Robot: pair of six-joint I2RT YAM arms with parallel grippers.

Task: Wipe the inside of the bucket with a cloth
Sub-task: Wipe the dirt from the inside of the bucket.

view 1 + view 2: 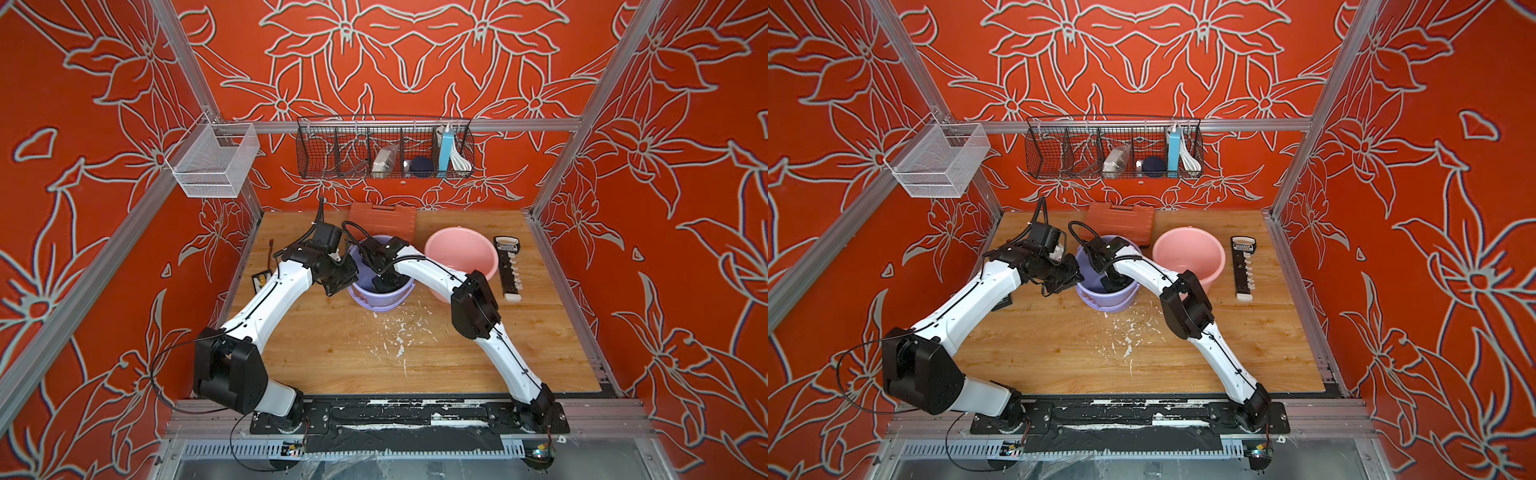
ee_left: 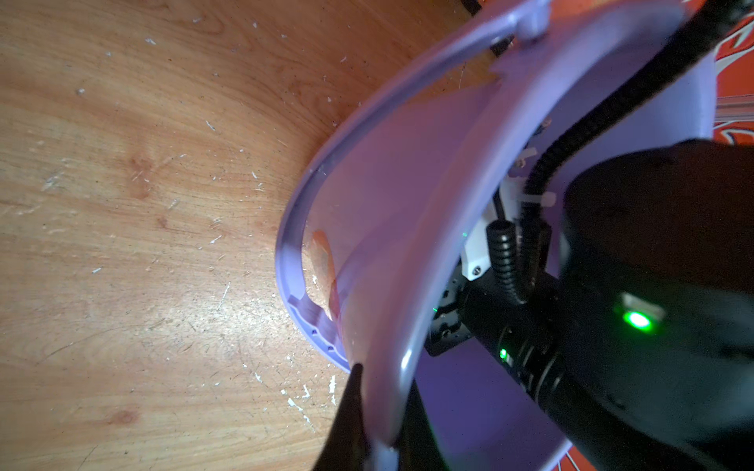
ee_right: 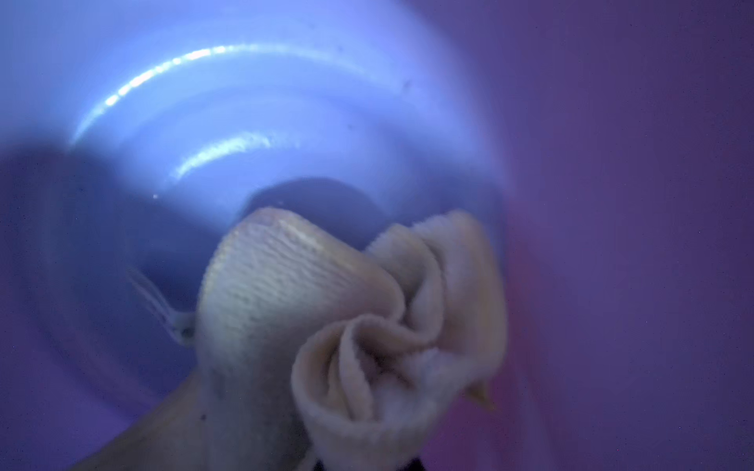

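The scuffed wooden tabletop (image 1: 415,353) carries everything, flecked with white scraps near its middle. The white-and-black left arm (image 1: 266,299) and right arm (image 1: 428,270) both reach to the round lilac plastic bucket (image 1: 376,299), which stands toward the back of the table. Just beside it, on the right arm's side, stands a larger round pink plastic bucket (image 1: 461,249). A red ribbed plastic case (image 1: 382,222) lies behind both.

The crumpled cream-beige cloth (image 3: 318,293) is deep inside the lilac bucket, bunched in folds near the floor and wall. The right gripper (image 1: 382,284) is down inside the bucket with its jaws closed on the cloth. The left gripper (image 2: 381,428) pinches the bucket's rim, one finger (image 2: 347,407) outside the wall and the other inside.
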